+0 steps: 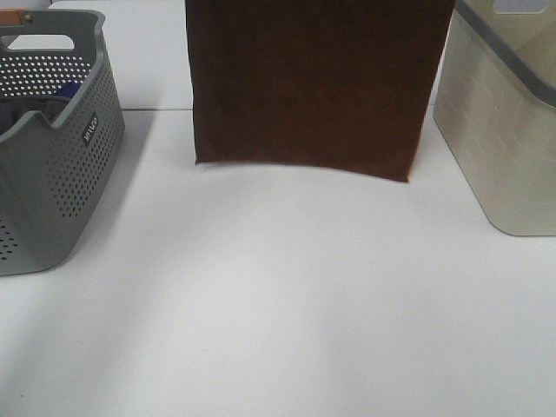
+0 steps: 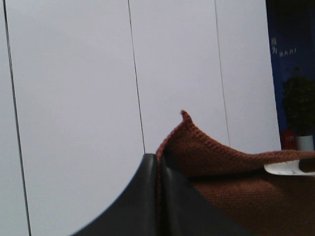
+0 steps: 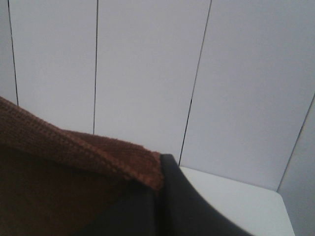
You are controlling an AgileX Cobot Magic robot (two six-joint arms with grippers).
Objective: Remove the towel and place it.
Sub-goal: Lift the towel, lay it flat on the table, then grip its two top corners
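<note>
The dark brown towel [image 1: 313, 82] hangs flat and spread out above the white table [image 1: 278, 295], its lower hem just above the table's far half. Neither gripper shows in the high view; both are above its top edge. In the left wrist view my left gripper [image 2: 158, 167] is shut on one top corner of the towel [image 2: 221, 167], with the hem sticking up past the black fingers [image 2: 142, 196]. In the right wrist view my right gripper [image 3: 158, 182] is shut on the other top corner of the towel [image 3: 59, 172].
A grey perforated basket [image 1: 52, 148] with bluish cloth [image 1: 61, 91] inside stands at the left edge. A beige bin [image 1: 504, 113] with a grey rim stands at the right edge. White wall panels [image 2: 74, 98] fill both wrist views.
</note>
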